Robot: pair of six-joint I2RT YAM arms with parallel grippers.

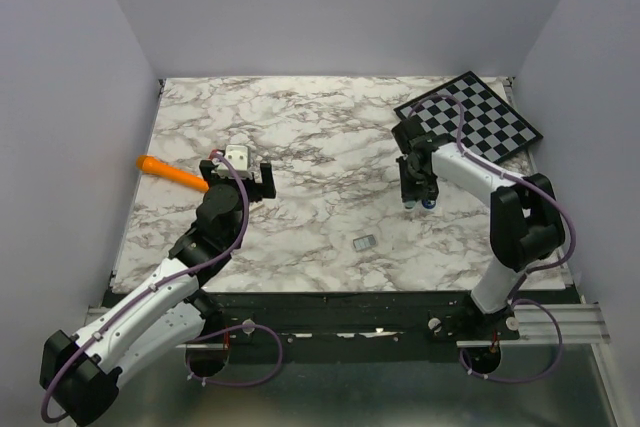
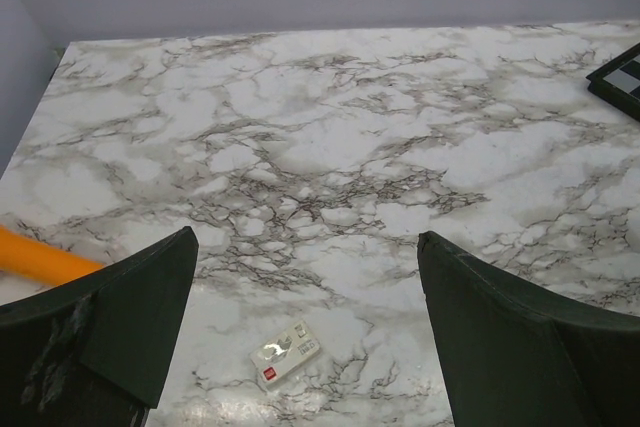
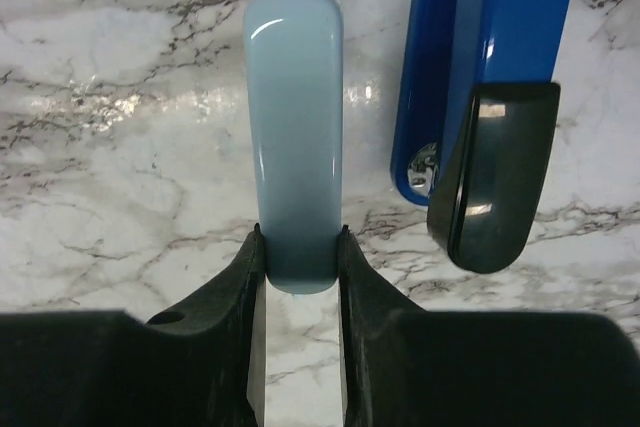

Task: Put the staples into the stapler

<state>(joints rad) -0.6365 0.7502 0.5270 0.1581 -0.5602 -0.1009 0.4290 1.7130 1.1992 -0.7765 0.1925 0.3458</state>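
Note:
My right gripper point(image 3: 298, 237) is shut on the light blue top of the stapler point(image 3: 295, 117), pinching its near end between both fingers. A separate dark blue stapler with a black end lies to the right, with a bit of silvery metal showing. From above, the right gripper point(image 1: 418, 192) holds the stapler point(image 1: 420, 204) over the table's right half. One grey block of staples point(image 1: 363, 243) lies near the front edge. A whitish block of staples with a red mark point(image 2: 285, 354) lies just ahead of my open, empty left gripper point(image 2: 306, 235), seen from above at left gripper point(image 1: 243, 175).
An orange pen-like stick point(image 1: 172, 172) lies left of the left gripper, its end also showing as the orange stick point(image 2: 40, 257). A black-and-white checkerboard point(image 1: 470, 122) sits at the back right corner. Walls close the table on three sides.

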